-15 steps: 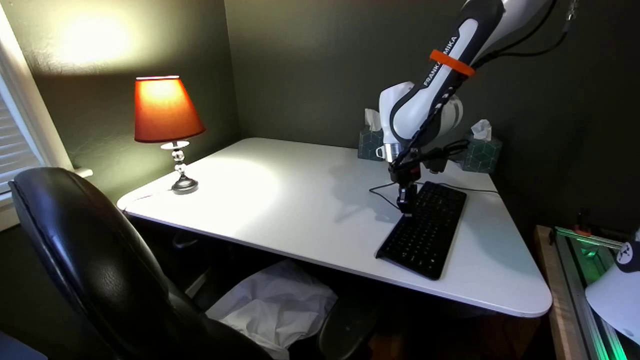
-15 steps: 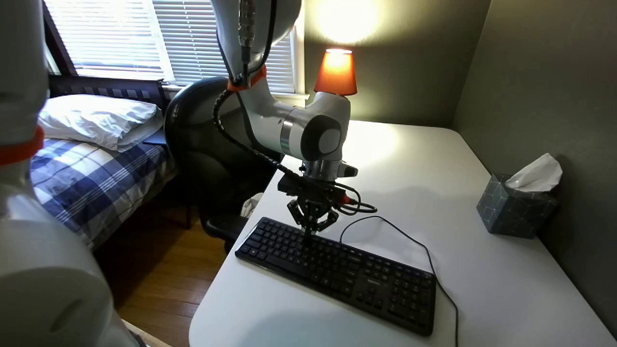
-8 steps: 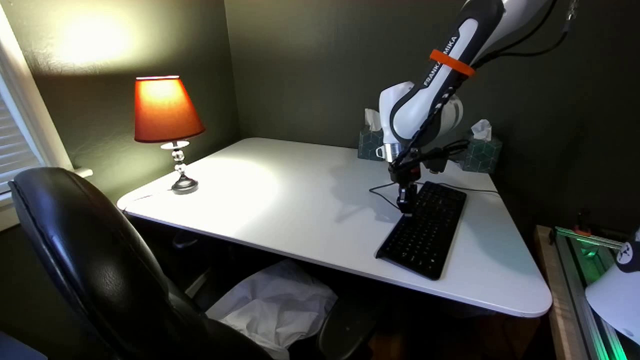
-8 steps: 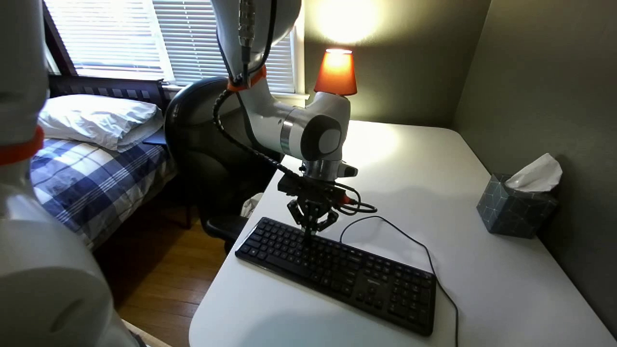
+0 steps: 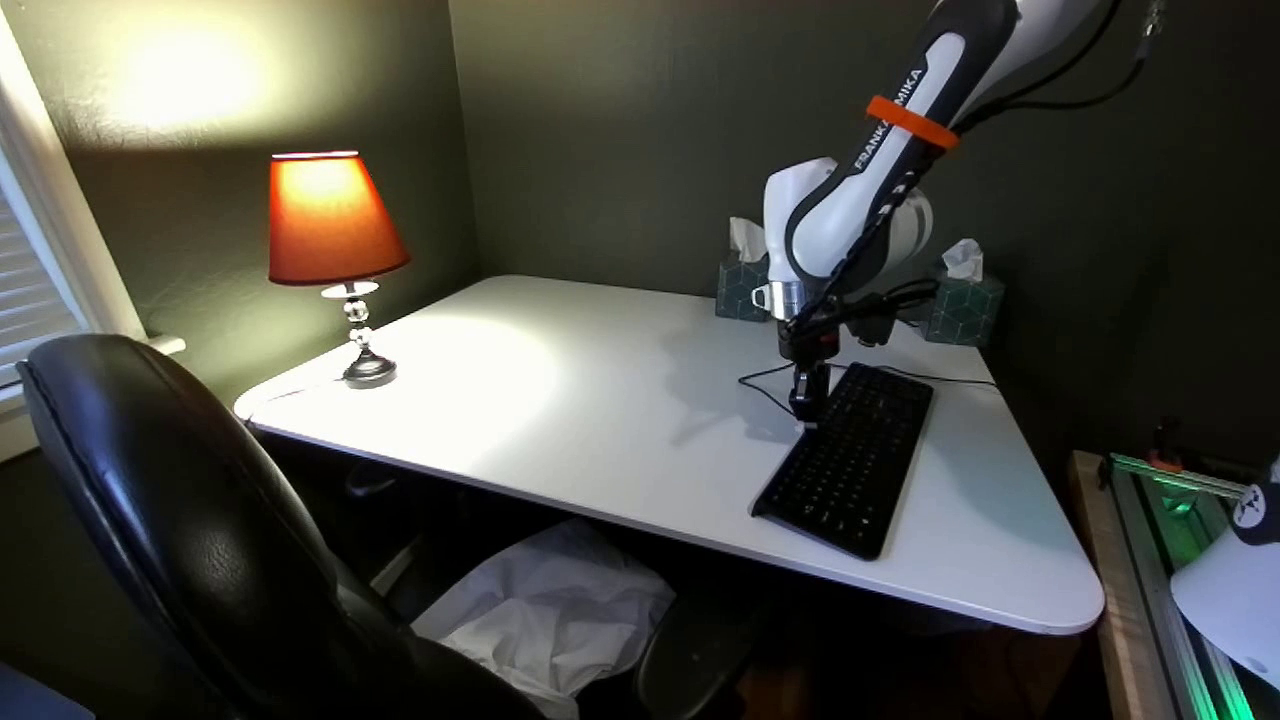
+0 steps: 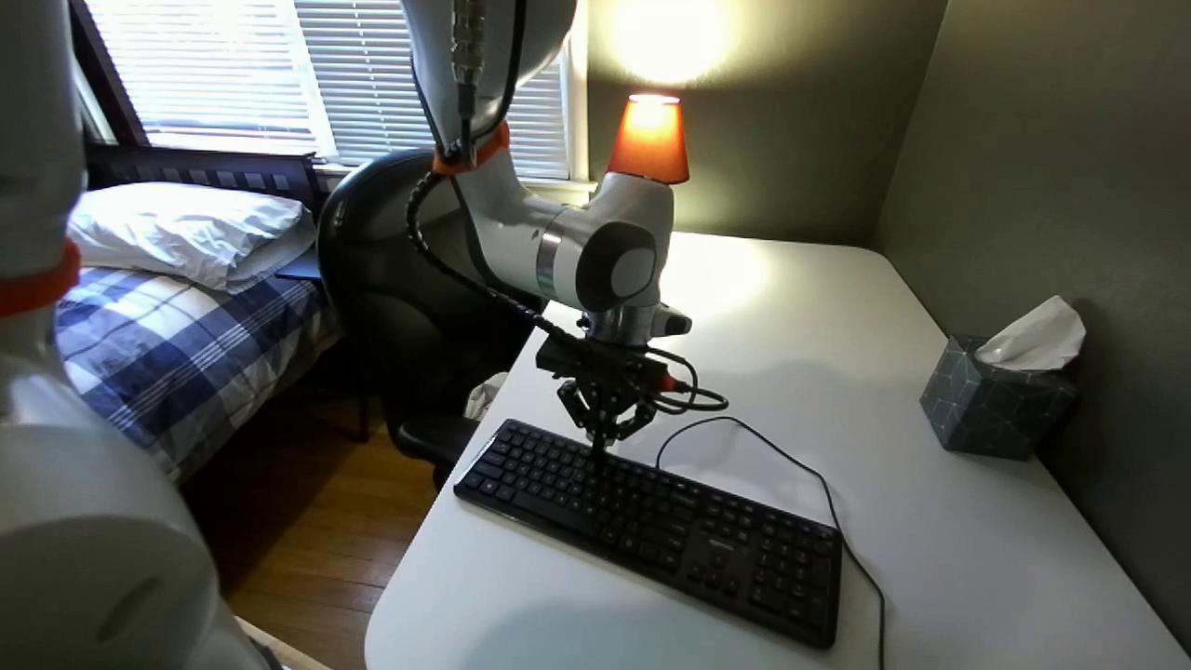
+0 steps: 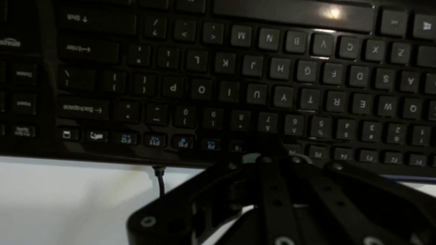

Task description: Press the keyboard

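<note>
Pressing time, I'd say: the gripper (image 6: 598, 450), jaws together, stands at the function keys (image 7: 211, 144) of the keyboard (image 6: 656, 538) flat on the white desk (image 6: 791, 316), touching or not I can't tell, and what it needs next is a short, straight push down.

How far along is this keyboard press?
Done so far: the tool is shut and positioned at the keyboard. In hand: in the wrist view it overlaps the function-key row, hiding what lies beneath, so contact can't be confirmed. Left, probably: a definite press, since no sunken key shows, then lifting clear.
</note>
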